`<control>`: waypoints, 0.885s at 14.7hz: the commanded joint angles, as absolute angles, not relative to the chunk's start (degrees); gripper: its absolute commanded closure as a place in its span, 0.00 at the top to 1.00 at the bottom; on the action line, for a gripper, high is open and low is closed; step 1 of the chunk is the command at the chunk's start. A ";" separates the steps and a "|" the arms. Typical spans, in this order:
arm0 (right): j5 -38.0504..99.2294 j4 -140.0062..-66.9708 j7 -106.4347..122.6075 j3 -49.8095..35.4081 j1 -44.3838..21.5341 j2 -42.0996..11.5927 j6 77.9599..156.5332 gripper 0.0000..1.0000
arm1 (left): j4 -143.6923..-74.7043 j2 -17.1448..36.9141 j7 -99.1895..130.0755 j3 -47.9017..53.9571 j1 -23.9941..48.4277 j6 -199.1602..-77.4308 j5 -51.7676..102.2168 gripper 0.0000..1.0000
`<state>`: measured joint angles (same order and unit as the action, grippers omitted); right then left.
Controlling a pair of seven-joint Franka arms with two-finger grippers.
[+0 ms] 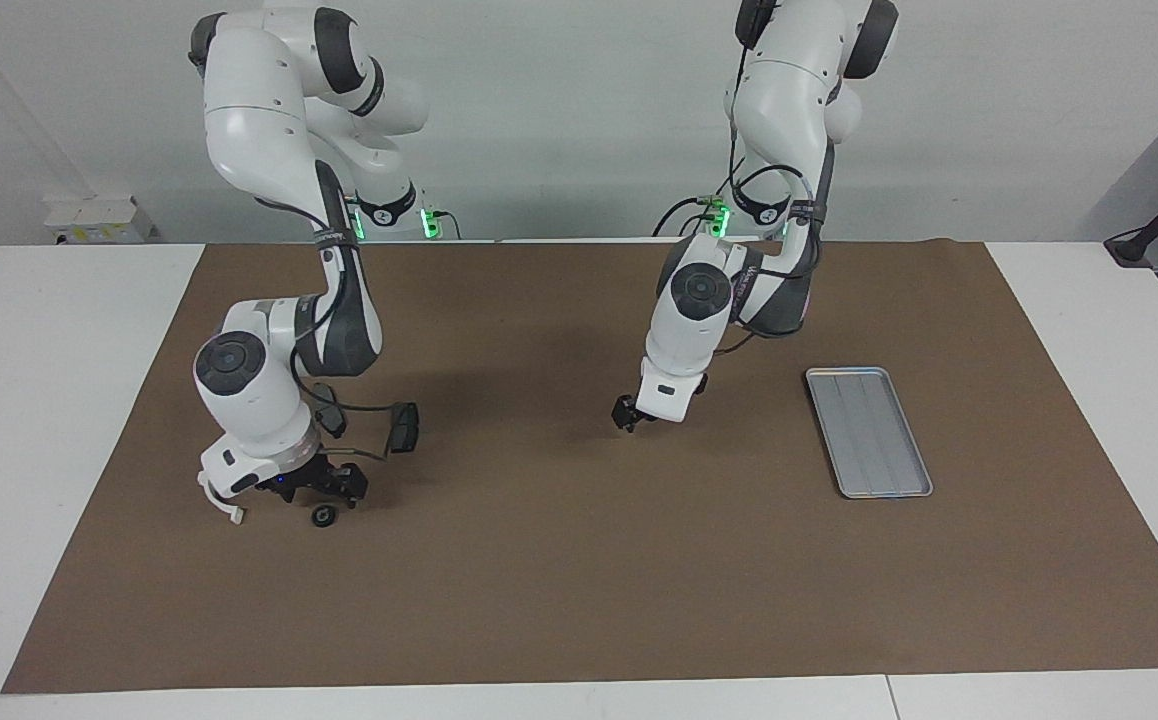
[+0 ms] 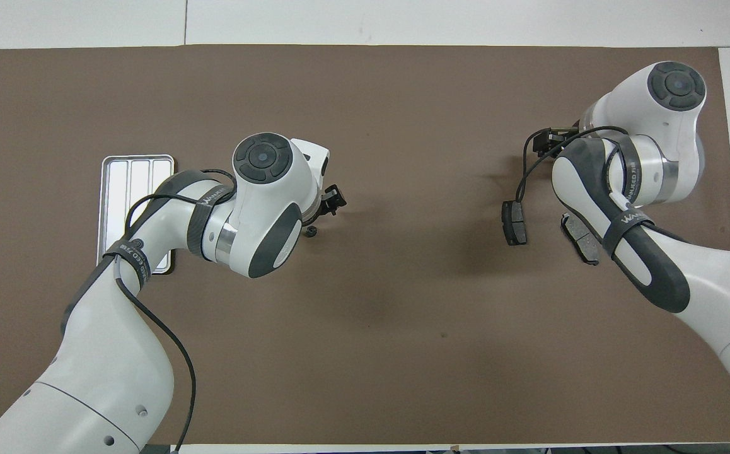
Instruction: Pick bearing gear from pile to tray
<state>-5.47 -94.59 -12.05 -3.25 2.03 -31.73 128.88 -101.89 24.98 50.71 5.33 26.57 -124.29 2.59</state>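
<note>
The right gripper [image 1: 324, 490] hangs low over the right arm's end of the mat [image 1: 579, 600]; whether its fingers hold anything I cannot tell. A small black round piece [image 1: 323, 516] lies just beside it. The left gripper [image 1: 629, 415] hangs over the mat's middle, state unclear. The tray [image 1: 869, 432] lies empty toward the left arm's end.

A brown mat [image 1: 559, 580] covers most of a white table [image 1: 49, 400], leaving white margins at both ends. A plain pale wall [image 1: 559, 110] rises at the table's robot-side edge, where small white boxes [image 1: 99, 220] sit near one corner.
</note>
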 commanded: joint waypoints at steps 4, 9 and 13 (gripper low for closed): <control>-7.03 -95.01 -14.15 -4.04 3.07 -33.66 132.97 1.00 | -107.31 22.50 51.68 4.31 27.95 -127.79 2.11 0.79; -7.47 -95.01 -14.15 -4.04 3.43 -33.84 133.42 0.90 | -107.49 22.50 51.68 4.39 28.04 -127.79 2.11 0.71; -7.47 -95.27 -15.64 -4.13 3.87 -33.84 133.42 0.54 | -108.01 22.41 51.68 4.39 28.04 -128.05 2.11 0.66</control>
